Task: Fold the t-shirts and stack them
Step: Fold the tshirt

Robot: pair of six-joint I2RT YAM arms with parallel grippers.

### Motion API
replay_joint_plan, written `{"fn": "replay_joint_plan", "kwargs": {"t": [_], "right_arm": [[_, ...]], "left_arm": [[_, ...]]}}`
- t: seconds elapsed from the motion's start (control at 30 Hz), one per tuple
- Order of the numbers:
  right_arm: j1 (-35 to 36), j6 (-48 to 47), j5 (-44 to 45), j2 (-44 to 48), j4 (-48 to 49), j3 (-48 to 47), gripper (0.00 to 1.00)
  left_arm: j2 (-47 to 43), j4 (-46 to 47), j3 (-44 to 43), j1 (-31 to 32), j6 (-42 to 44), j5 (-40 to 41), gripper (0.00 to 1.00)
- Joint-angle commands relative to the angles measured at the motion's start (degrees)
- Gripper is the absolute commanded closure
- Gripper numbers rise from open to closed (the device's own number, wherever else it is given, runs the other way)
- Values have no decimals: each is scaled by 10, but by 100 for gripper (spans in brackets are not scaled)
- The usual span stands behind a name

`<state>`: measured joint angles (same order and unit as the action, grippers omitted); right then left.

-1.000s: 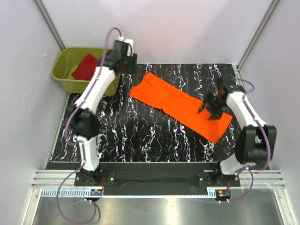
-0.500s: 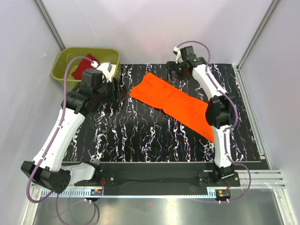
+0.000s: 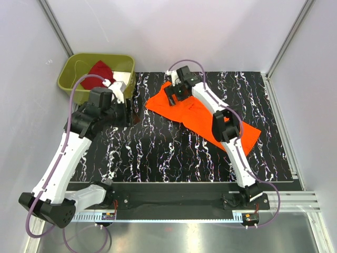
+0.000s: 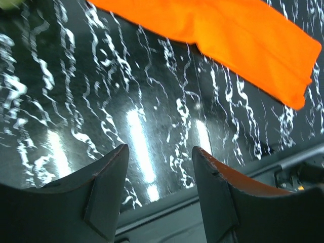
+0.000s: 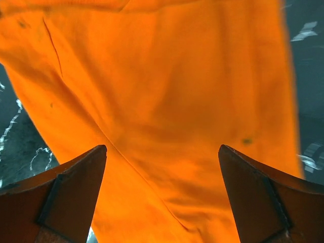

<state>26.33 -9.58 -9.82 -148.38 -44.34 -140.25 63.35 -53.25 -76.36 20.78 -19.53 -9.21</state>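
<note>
Since the orange shirt (image 3: 176, 109) lies as a long folded strip slanting from upper centre to right middle, its upper-left end looks like the part to lift next. The right gripper (image 3: 176, 90) hangs over that end, fingers wide and empty, arm stretched far up the frame. The left gripper (image 3: 130, 108), fingers apart and empty, hovers over the mat (image 3: 158, 147) just left of the strip; the dark red shirt (image 3: 100, 69) sits in the bin (image 3: 71, 79), upper left.
</note>
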Motion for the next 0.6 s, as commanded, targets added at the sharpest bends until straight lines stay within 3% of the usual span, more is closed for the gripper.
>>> {"fn": "replay_joint_plan", "kwargs": {"t": [0.0,0.23,0.4,0.57], "right_arm": [[14,-24,36,-27,8,-45,0],[17,0,96,-85,23,-90,0],[16,52,259,-122,20,-99,0],[-22,169,259,-119,-28,-113,0]], "left_arm": [[-5,24,20,-1,-9,-62,43],[-5,-8,9,3,3,-51,43],[2,-2,11,3,0,-52,44],[4,2,6,3,-15,-44,44]]}}
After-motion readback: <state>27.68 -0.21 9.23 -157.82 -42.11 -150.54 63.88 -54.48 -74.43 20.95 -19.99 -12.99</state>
